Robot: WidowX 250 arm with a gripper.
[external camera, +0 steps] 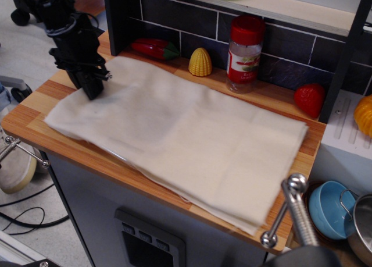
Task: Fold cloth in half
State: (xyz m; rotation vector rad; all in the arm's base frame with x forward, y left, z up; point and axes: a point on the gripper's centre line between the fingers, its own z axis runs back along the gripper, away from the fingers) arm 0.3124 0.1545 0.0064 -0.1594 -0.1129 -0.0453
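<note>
The cream cloth (pixel 186 133) lies spread over most of the wooden counter (pixel 35 104), looking doubled along its front and right edges and slightly blurred. My black gripper (pixel 92 91) points down at the cloth's far left end, near its back corner. Its fingers look closed together with their tips pinching the fabric there. The rest of the cloth lies flat, its right end near the counter's right edge.
Along the back wall stand a red toy pepper (pixel 154 47), a yellow toy corn (pixel 200 62), a red-lidded spice jar (pixel 244 52) and a toy strawberry (pixel 309 99). A blue bowl (pixel 328 209) and a metal handle (pixel 296 209) sit at the lower right.
</note>
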